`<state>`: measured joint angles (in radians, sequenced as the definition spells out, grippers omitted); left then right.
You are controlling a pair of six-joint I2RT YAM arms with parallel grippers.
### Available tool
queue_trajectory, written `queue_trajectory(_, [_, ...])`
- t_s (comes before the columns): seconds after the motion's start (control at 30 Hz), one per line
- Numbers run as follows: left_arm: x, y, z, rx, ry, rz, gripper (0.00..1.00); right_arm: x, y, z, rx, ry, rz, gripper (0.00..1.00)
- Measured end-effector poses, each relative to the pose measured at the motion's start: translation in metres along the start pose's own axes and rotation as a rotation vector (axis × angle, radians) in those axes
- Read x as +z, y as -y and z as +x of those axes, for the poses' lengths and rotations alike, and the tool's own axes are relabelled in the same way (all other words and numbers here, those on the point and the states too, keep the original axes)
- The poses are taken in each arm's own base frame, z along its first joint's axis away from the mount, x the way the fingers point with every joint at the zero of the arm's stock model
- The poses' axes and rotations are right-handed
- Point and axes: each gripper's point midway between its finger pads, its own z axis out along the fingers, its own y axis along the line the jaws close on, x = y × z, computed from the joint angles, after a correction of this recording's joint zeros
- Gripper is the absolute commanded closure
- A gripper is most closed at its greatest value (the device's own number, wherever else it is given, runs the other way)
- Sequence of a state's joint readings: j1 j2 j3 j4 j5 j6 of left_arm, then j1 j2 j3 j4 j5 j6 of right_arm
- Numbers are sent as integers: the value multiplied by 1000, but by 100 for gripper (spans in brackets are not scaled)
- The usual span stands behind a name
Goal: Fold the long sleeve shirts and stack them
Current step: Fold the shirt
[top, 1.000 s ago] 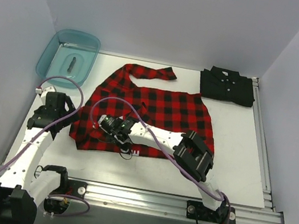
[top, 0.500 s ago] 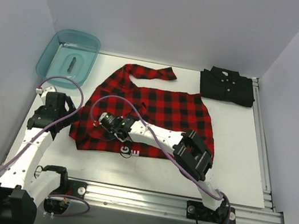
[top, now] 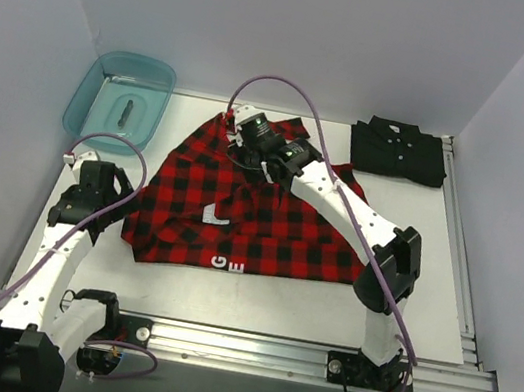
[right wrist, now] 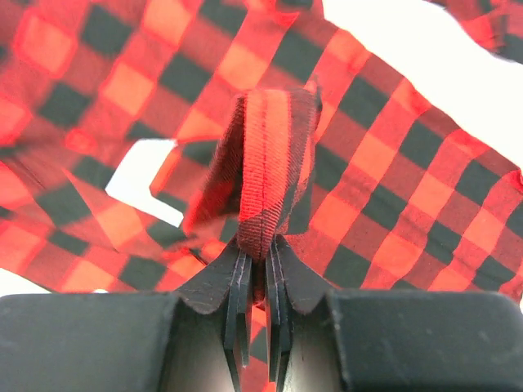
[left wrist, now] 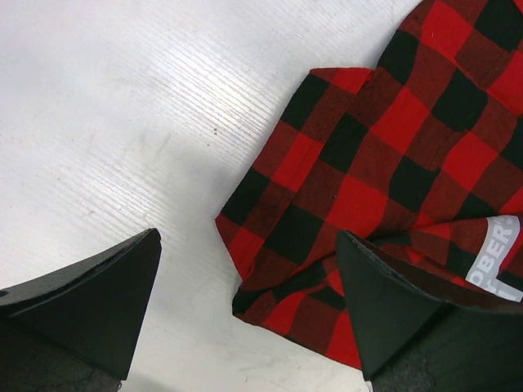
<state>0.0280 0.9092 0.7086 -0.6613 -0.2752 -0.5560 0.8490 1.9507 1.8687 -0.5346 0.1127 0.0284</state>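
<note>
Your white table (top: pixel 421 275) stands in a booth with pale walls. The plaid shirt (top: pixel 277 224) lies spread over the middle of it, hem toward the arm bases, with white letters (top: pixel 226 265) showing near that edge. Your right gripper (right wrist: pixel 255 245) reaches to the far part of the shirt and is clamped on a raised fold of plaid, which stands up as a narrow ridge out of the closed fingers. Your left gripper (left wrist: pixel 247 245) hangs over the shirt's near left corner with its fingers spread wide and nothing between them. Bare table shows under one finger and plaid under the other. You cannot tell whether it touches the cloth. The black shirt (top: pixel 399 151) lies folded at the far right corner, well apart from the plaid. The teal bin (top: pixel 99 86) sits at the far left, with a small dark item (top: pixel 126 112) inside.
</note>
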Motion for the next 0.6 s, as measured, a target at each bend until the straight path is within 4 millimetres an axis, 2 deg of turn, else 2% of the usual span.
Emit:
queue_trajectory(0.07, [0,0,0,0,-1,1,3,-7,4,-12,53,31,0,100])
queue_trajectory(0.37, [0,2,2,0,-8,13,3,-29,-3,-48,350,117,-39,100])
queue_trajectory(0.6, [0,4,1,-3,-1,22,3,-55,7,-71,626,186,-70,100])
